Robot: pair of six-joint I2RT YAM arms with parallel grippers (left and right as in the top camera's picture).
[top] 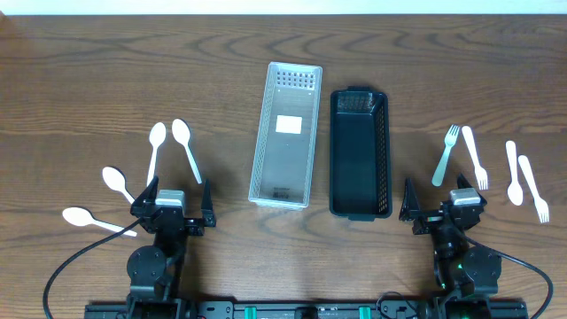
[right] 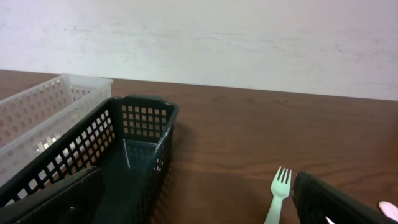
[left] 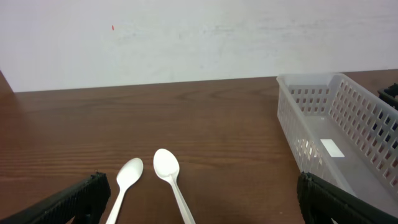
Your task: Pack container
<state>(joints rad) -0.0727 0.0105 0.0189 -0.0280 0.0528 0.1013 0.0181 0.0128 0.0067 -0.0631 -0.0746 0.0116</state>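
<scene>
"Jaws first. Are they holding anything?"
"No. Both pairs gape wide and hold nothing, raised at the near edge of the counter (top: 80, 71)."
"What lies next to them?"
"White spoons (top: 181, 133) by the left arm, forks and a spoon by the right. I think each arm gets its own pile."
"And the baskets?"
"The white basket (top: 262, 133) and the black basket (top: 387, 151) sit side by side in the middle, no cutlery inside. Both arms can probably reach them there."
</scene>
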